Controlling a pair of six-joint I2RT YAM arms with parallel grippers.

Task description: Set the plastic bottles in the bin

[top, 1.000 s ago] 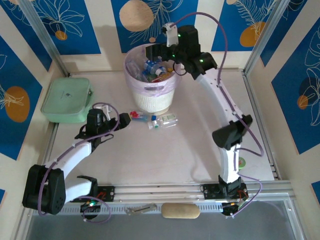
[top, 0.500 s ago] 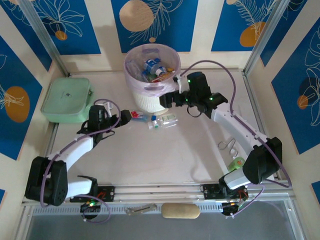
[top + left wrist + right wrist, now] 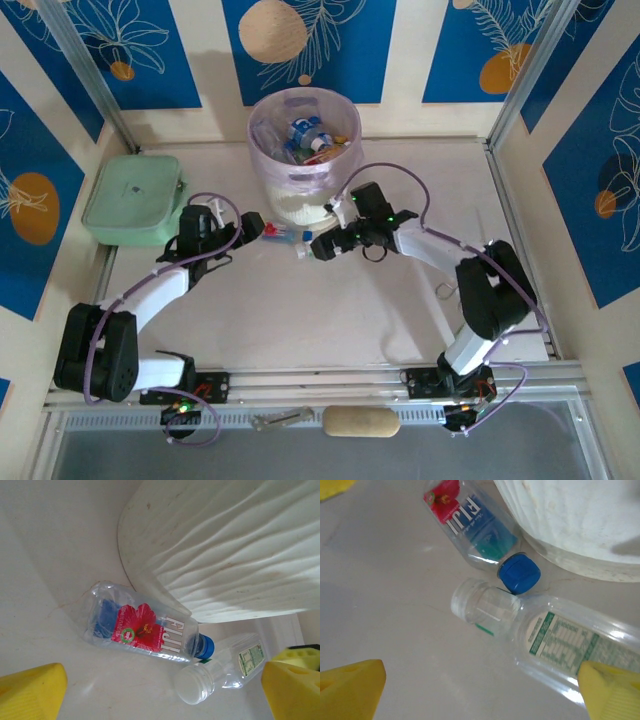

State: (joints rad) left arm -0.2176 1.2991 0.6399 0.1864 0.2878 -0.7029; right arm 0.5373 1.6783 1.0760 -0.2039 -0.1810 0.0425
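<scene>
Bin (image 3: pixel 285 205) stands at far-centre of table (image 3: pixel 300 310), white ribbed wall, pink-purple liner folded over rim. Heap of bottles (image 3: pixel 305 138) inside, w/ blue caps and bits of red & white showing. Two more bottles lie on their sides on the table just in front of the bin's base. The red-label bottle (image 3: pixel 142 630) is crumpled clear plastic w/ a flower label & blue cap. Left wrist view shows its body right up by the bin's base; can't tell if touching. Its cap end points at the clear bottle (image 3: pixel 222 667), which has a pale see-through cap & green-print label. The two necks sit just beside each other, approx. touching in right wrist view. Left gripper (image 3: pixel 252 224) is low over the table at the red-label bottle's bottom end, spread wide. Its yellow fingertips (image 3: pixel 30 692) sit at opposite sides of the left wrist view w/ bare table and the clear bottle's cap & neck btwn them, and both bottles lie ahead of it. Right gripper (image 3: pixel 320 246) is down at the clear bottle, also spread. In right wrist view one fingertip (image 3: pixel 612 692) overlaps the bottle's labelled body, the other is well off over bare table, so nothing is pinched. Pale-green lidded box (image 3: pixel 133 200) sits at the table's left edge, well apart from bin & bottles.
</scene>
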